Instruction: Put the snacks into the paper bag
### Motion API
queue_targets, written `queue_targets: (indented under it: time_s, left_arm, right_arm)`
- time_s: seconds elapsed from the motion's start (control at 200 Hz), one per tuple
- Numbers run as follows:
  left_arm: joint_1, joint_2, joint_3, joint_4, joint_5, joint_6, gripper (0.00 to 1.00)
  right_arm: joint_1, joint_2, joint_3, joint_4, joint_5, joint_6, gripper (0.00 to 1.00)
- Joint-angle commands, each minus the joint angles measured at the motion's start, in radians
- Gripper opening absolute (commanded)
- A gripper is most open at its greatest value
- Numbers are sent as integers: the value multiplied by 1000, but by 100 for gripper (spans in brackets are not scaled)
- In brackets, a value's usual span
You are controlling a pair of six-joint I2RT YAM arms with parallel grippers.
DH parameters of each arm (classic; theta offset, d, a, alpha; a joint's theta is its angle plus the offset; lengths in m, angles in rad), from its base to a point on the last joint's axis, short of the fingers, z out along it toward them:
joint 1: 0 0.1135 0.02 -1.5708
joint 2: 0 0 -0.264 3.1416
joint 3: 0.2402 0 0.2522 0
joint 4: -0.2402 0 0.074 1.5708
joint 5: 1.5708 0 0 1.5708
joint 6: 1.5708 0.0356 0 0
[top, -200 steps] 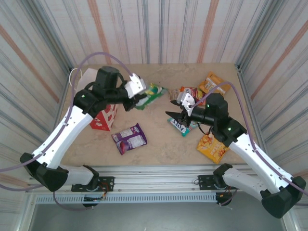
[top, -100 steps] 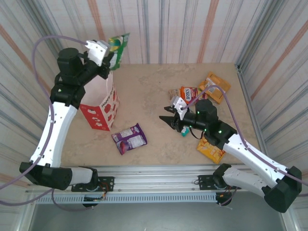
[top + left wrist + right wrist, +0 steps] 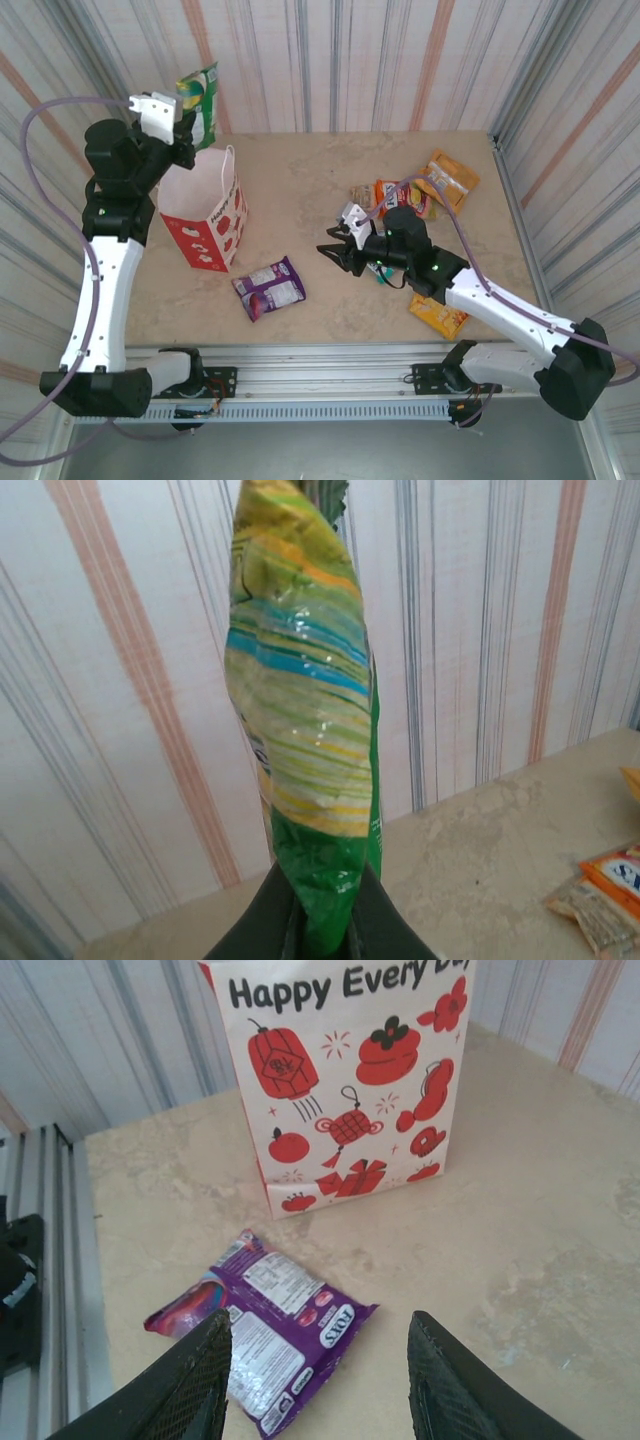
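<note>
Left tool (image 3: 186, 128) carried green packet (image 3: 200, 98) leftward, seemingly above paper bag (image 3: 208, 208).

The overhead camera looked steeply down from the near edge over the whole worktop (image 3: 300, 190). The left wrist camera sat close behind a green packet (image 3: 305, 730), facing the striped wall (image 3: 120, 730). The right wrist camera skimmed low toward the paper bag (image 3: 350, 1080) and purple packet (image 3: 265, 1330), both shared with the overhead view.

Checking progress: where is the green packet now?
Overhead view, far left: the green packet is held up in the left gripper, near the open paper bag.
</note>
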Motion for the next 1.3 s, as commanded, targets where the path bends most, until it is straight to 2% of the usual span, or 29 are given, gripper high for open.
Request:
queue_targets:
  time_s: [0.0,0.2,0.431,0.556,0.631,0.766,0.902,1.097,1.292]
  left_arm:
    - [6,-61,-58,-54,-73,32,6]
    - [6,-103,-148,-127,-142,42,6]
    - [5,-66,-137,-226,-220,57,9]
    - [5,-41,-117,-269,-255,54,14]
    - [6,-33,-106,-284,-267,48,23]
    - [5,-33,-72,-320,-261,21,44]
    - [5,-39,-4,-402,-229,-26,51]
    - [4,-54,96,-601,-182,-155,54]
    - [4,-135,118,-770,-137,-257,53]
  right_arm:
    - [12,20,29,10,18,56,49]
    - [26,36,34,3,20,66,49]
    - [36,47,40,-7,28,77,50]
    - [41,66,63,-38,45,105,52]
    - [42,79,79,-54,46,120,53]
    - [43,95,102,-78,54,160,56]
    - [43,111,126,-114,62,222,57]
    - [46,141,185,-218,71,354,57]
    - [57,185,240,-354,82,495,58]
